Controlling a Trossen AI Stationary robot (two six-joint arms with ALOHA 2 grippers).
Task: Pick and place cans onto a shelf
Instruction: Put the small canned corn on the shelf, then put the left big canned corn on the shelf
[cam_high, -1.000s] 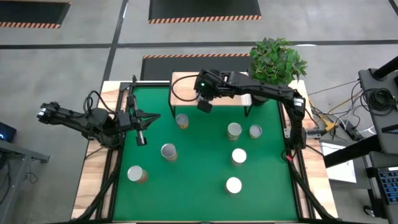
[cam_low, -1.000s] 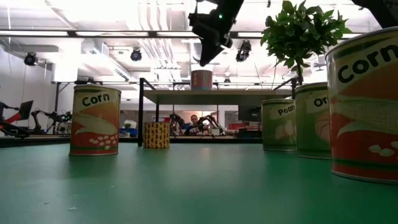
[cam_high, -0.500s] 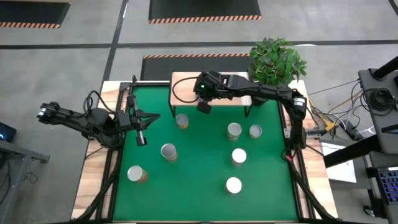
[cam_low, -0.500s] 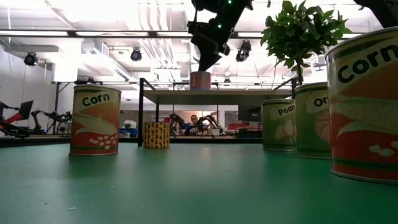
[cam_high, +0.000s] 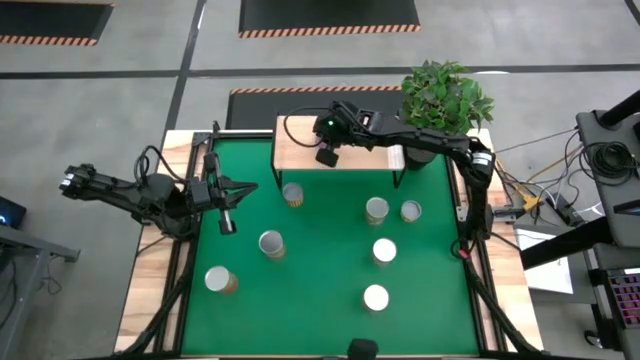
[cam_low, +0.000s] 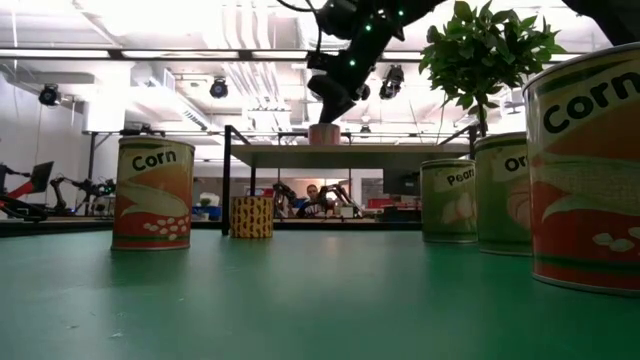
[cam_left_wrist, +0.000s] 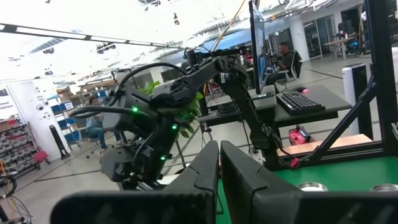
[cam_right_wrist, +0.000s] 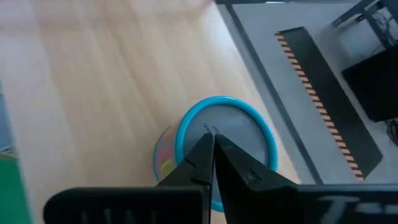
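Now my right pincer (cam_right_wrist: 212, 144) hangs clenched, tips together and grasping nothing, just above the blue-rimmed can (cam_right_wrist: 225, 146) standing upright on the shelf (cam_high: 300, 152) at the table's twelve o'clock edge. Seven more cans (cam_high: 376, 297) stand scattered on the green table (cam_high: 320, 320) toward six o'clock. My left pincer (cam_high: 227, 222) waits clenched at nine o'clock.

Pale matt wood-grain shelf (cam_right_wrist: 112, 81), dull metal can lid (cam_right_wrist: 233, 134), matt green tabletop (cam_high: 320, 250), glossy paper-labelled cans (cam_low: 153, 193)
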